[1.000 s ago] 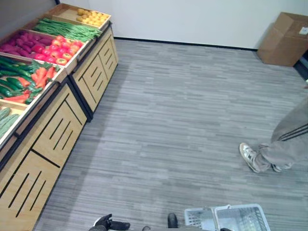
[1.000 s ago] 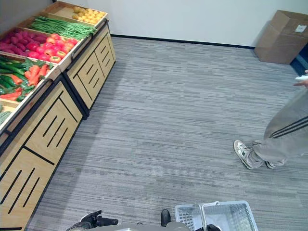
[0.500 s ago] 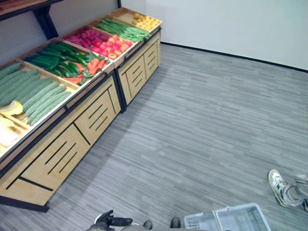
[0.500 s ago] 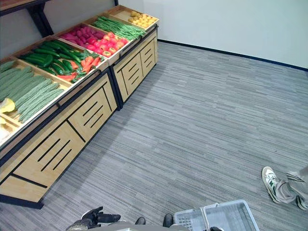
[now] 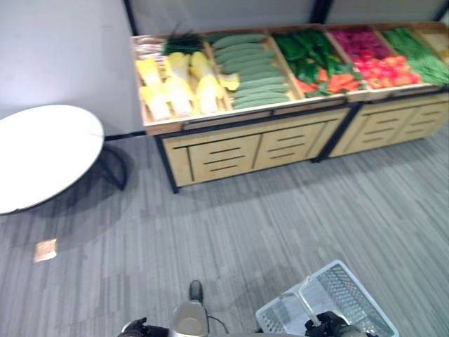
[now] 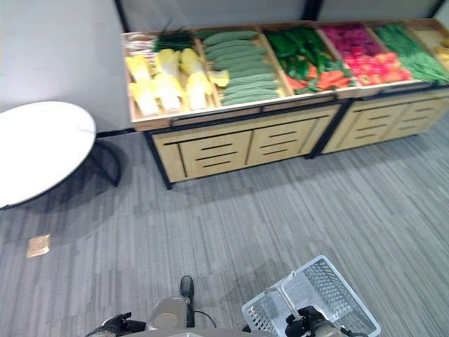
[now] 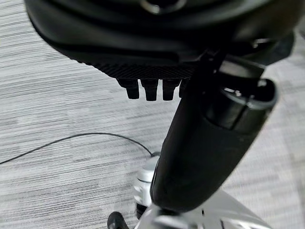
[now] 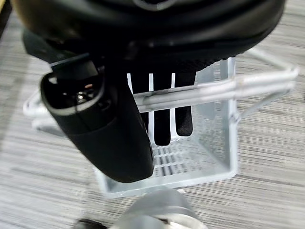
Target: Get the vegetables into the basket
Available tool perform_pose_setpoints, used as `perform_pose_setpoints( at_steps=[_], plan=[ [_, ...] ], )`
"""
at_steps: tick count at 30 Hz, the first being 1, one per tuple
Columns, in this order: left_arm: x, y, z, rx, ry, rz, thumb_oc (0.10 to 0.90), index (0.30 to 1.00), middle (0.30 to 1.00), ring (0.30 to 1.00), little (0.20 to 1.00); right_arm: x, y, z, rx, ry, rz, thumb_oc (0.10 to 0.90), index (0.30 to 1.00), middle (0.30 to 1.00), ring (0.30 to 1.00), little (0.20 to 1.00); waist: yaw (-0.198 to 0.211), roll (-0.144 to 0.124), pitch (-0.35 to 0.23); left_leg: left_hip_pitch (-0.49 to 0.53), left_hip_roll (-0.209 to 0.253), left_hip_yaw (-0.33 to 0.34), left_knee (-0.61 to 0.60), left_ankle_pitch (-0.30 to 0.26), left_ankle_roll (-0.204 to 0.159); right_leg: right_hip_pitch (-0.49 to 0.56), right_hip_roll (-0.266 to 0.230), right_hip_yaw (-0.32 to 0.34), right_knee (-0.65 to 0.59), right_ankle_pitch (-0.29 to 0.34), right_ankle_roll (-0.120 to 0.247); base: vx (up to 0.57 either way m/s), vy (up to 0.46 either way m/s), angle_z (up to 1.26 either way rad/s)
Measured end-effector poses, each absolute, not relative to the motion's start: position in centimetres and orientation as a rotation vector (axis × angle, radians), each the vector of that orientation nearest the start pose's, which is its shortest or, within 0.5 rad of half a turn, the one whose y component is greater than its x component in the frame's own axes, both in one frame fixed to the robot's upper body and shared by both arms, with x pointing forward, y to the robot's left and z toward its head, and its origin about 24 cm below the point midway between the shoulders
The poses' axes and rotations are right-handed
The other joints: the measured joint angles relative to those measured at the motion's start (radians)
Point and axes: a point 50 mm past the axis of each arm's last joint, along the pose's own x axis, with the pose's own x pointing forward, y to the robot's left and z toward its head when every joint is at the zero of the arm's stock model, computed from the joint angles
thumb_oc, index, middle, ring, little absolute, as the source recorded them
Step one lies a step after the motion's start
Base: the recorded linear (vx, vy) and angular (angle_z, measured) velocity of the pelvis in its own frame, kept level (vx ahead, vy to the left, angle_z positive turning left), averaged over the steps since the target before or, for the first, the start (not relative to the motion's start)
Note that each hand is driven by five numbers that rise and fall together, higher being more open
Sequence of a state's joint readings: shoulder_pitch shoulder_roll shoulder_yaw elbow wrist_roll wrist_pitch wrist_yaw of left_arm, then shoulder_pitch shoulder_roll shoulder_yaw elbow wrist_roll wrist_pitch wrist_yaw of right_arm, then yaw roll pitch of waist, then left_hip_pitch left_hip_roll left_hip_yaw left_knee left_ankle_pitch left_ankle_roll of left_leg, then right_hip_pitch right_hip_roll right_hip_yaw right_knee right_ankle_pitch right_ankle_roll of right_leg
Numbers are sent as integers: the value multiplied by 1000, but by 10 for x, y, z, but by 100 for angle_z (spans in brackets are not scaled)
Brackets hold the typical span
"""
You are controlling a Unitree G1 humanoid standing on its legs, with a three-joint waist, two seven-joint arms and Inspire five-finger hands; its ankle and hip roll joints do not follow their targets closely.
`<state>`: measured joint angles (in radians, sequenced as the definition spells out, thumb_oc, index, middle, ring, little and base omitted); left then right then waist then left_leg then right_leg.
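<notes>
Right hand (image 8: 143, 95) round basket (image 8: 214, 157) handle, fingertips hidden.

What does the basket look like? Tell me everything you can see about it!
The basket is pale grey-white, looks like plastic, with walls full of little slots like mesh. It is rectangular, open on top, and has nothing in it. Thin metal-looking handles swing up over it, and the robot's right hand curls its fingers around them, so the basket hangs over the grey striped floor. It sits low on the robot's right, far from the vegetable stand.
</notes>
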<state>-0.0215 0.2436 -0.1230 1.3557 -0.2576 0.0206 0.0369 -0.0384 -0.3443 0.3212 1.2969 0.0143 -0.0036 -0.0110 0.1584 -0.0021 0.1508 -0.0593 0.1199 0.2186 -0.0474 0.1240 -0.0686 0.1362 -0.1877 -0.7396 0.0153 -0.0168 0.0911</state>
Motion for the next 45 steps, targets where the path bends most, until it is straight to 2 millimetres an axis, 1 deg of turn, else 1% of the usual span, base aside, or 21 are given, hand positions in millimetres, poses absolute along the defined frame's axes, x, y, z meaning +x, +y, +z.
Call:
perform_pose_setpoints(
  at_steps=[1, 5, 8, 10, 11, 12, 13, 14, 15, 16, 18, 20, 21, 22, 24, 25, 26, 31, 40, 42, 45],
  plan=[
    [64, 245, -166, 98, 1342, 266, 900, 1000, 1000, 1000, 1000, 86, -263, -156, -492, 1295, 37, 400, 300, 300, 300, 300, 18, -13, -8, 10, -20, 15, -7, -5, 16, 1, -19, 23, 6, -4, 6, 250, 271, 20],
    [55, 260, -163, 116, 1346, 285, 900, 1000, 1000, 1000, 1000, 81, -236, -164, -431, 1302, 91, 400, 300, 300, 300, 300, 24, -90, -69, 44, -109, 31, -20, -25, 76, 15, -100, 51, 30, 3, 1, 164, 181, 8],
    [64, 265, -159, 130, 1315, 288, 900, 1000, 1000, 1000, 1000, 83, -226, -166, -412, 1288, 115, 400, 300, 300, 300, 300, 25, -104, -82, 56, -136, 29, -18, -49, 88, 23, -121, 52, 44, 13, 8, 184, 229, 7],
    [80, 261, -158, 138, 1277, 259, 900, 1000, 1000, 1000, 1000, 82, -228, -166, -415, 1290, 104, 400, 300, 300, 300, 300, 14, -99, -95, 64, -166, 6, -19, -75, 100, 20, -152, 66, 99, 46, 55, 243, 335, 28],
    [86, 255, -159, 142, 1270, 234, 900, 1000, 1000, 1000, 1000, 82, -234, -164, -433, 1290, 87, 400, 300, 300, 300, 300, -2, -79, -86, 69, -174, -22, -18, -72, 116, -1, -184, 110, 199, 54, 69, 55, 187, 110],
    [93, 244, -160, 145, 1264, 186, 900, 1000, 1000, 1000, 1000, 86, -251, -159, -473, 1276, 56, 400, 300, 300, 300, 300, -85, -35, -82, 84, -189, -107, -20, -81, 152, -98, -230, 327, 454, 78, 48, 75, 120, 134],
    [94, 243, -160, 155, 1261, 172, 900, 1000, 1000, 1000, 1000, 88, -255, -157, -462, 1269, 28, 400, 300, 300, 300, 300, -105, -25, -76, 94, -189, -125, -28, -67, 161, -157, -205, 474, 546, 33, 56, 139, 55, 134],
    [96, 245, -159, 165, 1258, 173, 900, 1000, 1000, 1000, 1000, 92, -255, -156, -444, 1259, 7, 400, 300, 300, 300, 300, -116, -23, -76, 94, -190, -132, -28, -59, 159, -188, -163, 585, 567, 1, 58, 267, -28, 56],
    [103, 246, -157, 185, 1235, 164, 900, 1000, 1000, 1000, 1000, 96, -252, -156, -429, 1250, 13, 400, 300, 300, 300, 300, -128, -14, -71, 107, -187, -171, -41, -74, 171, -240, -69, 712, 550, -62, 35, 187, -43, 56],
    [104, 249, -156, 197, 1234, 171, 900, 1000, 1000, 1000, 1000, 97, -248, -157, -419, 1243, 20, 400, 300, 300, 300, 300, -146, -13, -67, 108, -177, -195, -40, -71, 168, -241, -8, 780, 485, -99, 22, 135, -63, 68],
    [108, 251, -155, 200, 1226, 172, 900, 1000, 1000, 1000, 1000, 96, -244, -159, -398, 1252, 31, 400, 300, 300, 300, 300, -151, -28, -46, 127, -174, -206, -40, -57, 154, -252, 32, 736, 355, -108, 11, 99, -60, 54],
    [107, 243, -157, 193, 1233, 157, 900, 1000, 1000, 1000, 1000, 98, -241, -159, -390, 1247, 39, 400, 300, 300, 300, 300, -158, -32, -32, 135, -164, -240, -41, -96, 153, -314, 110, 748, 189, -57, -12, 177, -89, 42],
    [103, 242, -159, 204, 1252, 147, 900, 1000, 1000, 1000, 1000, 99, -236, -160, -361, 1244, 32, 400, 300, 300, 300, 300, -187, -24, -22, 144, -151, -279, -40, -95, 143, -287, 154, 786, 106, 24, -14, 103, -63, 83],
    [99, 237, -161, 195, 1263, 136, 900, 1000, 1000, 1000, 1000, 87, -237, -162, -330, 1278, 10, 400, 300, 300, 300, 300, -198, -30, -22, 165, -150, -303, -39, -88, 114, -243, 163, 792, 63, 109, -45, 66, -69, 78],
    [91, 234, -163, 183, 1264, 133, 900, 1000, 1000, 1000, 1000, 72, -242, -165, -345, 1343, 11, 400, 300, 300, 300, 300, -176, -33, -32, 185, -131, -287, 0, -94, 94, -146, 180, 785, -65, 167, -91, 98, -157, 4],
    [89, 234, -163, 182, 1267, 132, 900, 1000, 1000, 1000, 1000, 72, -243, -164, -347, 1343, 9, 400, 300, 300, 300, 300, -174, -22, -39, 187, -124, -286, -6, -96, 91, -134, 185, 782, -82, 171, -93, 99, -151, -19],
    [90, 233, -163, 172, 1260, 134, 900, 1000, 1000, 1000, 1000, 72, -245, -164, -348, 1346, 3, 400, 300, 300, 300, 300, -173, -16, -42, 193, -100, -278, -19, -114, 63, -128, 208, 781, -103, 180, -98, 51, -102, -8],
    [94, 226, -164, 156, 1252, 114, 900, 1000, 1000, 1000, 1000, 72, -246, -163, -348, 1338, 6, 400, 300, 300, 300, 300, -174, -24, -46, 197, -84, -278, -15, -119, 54, -121, 224, 782, -105, 173, -104, 11, -111, -1],
    [93, 223, -165, 139, 1253, 113, 900, 1000, 1000, 1000, 1000, 63, -246, -165, -337, 1360, 8, 400, 300, 300, 300, 300, -176, -13, -44, 183, -61, -304, -13, -143, 27, -140, 240, 748, -75, 144, -125, 34, -160, 8],
    [95, 224, -164, 139, 1248, 118, 900, 1000, 1000, 1000, 1000, 64, -244, -165, -333, 1356, 12, 400, 300, 300, 300, 300, -176, -1, -34, 141, -48, -310, 47, -163, 6, -194, 259, 733, 27, 90, -135, 15, -172, 7],
    [98, 227, -163, 133, 1242, 133, 900, 1000, 1000, 1000, 1000, 59, -244, -166, -328, 1376, 10, 400, 300, 300, 300, 300, -175, -17, -19, 95, -62, -319, 177, -176, -21, -219, 250, 727, 102, 32, -150, 41, -153, 15]
  ],
)
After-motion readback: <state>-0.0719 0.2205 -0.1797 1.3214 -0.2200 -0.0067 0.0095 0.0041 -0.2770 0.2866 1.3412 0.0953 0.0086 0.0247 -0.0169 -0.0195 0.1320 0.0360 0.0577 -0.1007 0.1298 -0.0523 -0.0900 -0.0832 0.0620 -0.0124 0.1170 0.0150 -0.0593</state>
